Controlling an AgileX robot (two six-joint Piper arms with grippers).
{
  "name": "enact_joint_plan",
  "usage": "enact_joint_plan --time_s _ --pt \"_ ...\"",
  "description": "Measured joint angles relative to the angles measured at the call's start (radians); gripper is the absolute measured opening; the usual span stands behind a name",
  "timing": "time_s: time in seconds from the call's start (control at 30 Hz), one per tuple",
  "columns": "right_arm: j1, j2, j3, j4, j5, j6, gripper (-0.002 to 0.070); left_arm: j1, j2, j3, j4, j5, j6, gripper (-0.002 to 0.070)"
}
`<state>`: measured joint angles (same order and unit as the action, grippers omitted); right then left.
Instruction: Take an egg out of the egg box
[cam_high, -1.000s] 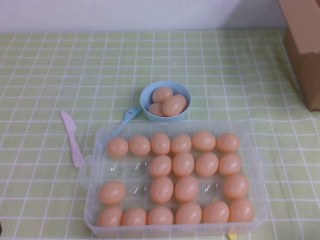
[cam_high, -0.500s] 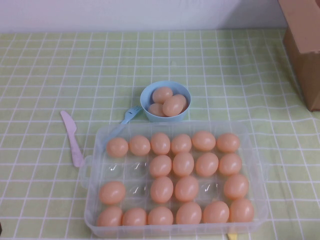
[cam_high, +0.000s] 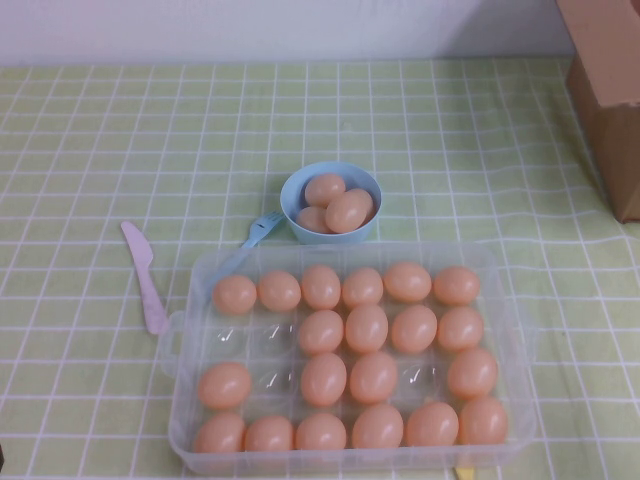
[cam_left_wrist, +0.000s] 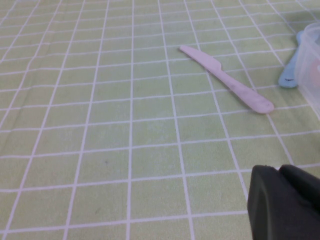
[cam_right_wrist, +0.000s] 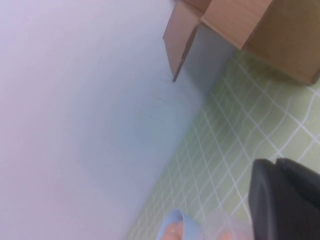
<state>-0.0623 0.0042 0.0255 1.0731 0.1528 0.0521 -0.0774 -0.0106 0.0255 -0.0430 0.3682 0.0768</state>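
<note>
Table covered by a green checked cloth (cam_high: 100, 130). Directly on it: the clear egg box (cam_high: 515, 330) at the near centre; a light-blue bowl (cam_high: 300, 190) just beyond its far edge; a blue fork (cam_high: 262, 228) beside the bowl; a pink knife (cam_high: 143, 272) left of the box; a cardboard box (cam_high: 610, 100) far right.

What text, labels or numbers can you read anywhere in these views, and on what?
None: no readable text in any view.
Egg box, eggs, blue bowl, pink knife, blue fork and cardboard box: all unmarked.
Left end effector and right end effector: only plain dark bodies show at the wrist-view edges, away from the egg box.
</note>
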Motion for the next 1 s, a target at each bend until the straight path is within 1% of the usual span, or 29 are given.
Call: enact_joint_plan --time_s 0.07,0.37,0.5,0.57,0.67,0.83,0.93,1.0 --pt "0.000 0.000 0.000 0.037 -0.022 0.000 -0.0017 0.000 0.000 0.000 0.000 0.000 0.000 -0.0005" --pt "0.000 0.000 0.000 0.049 -0.014 -0.110 -0.0017 0.000 0.000 0.000 -0.002 0.000 0.000 -0.0004" --pt "0.000 0.000 0.000 0.049 0.011 -0.224 -0.0017 0.000 0.000 0.000 -0.002 0.000 0.000 -0.0004" --pt "0.000 0.015 -0.006 0.047 0.062 -0.287 -0.0017 0.000 0.000 0.000 -0.002 0.000 0.000 -0.0004" --pt "0.000 0.114 -0.084 -0.016 0.159 -0.371 -0.0017 0.000 0.000 0.000 -0.002 0.000 0.000 -0.0004" --pt "0.000 0.378 -0.329 -0.198 0.274 -0.525 -0.0017 0.000 0.000 0.000 -0.002 0.000 0.000 -0.0004" --pt "0.000 0.531 -0.446 -0.201 0.292 -0.610 -0.0017 0.000 0.000 0.000 -0.002 0.000 0.000 -0.0004" --pt "0.000 0.614 -0.498 -0.165 0.281 -0.630 -0.0017 0.000 0.000 0.000 -0.002 0.000 0.000 -0.0004"
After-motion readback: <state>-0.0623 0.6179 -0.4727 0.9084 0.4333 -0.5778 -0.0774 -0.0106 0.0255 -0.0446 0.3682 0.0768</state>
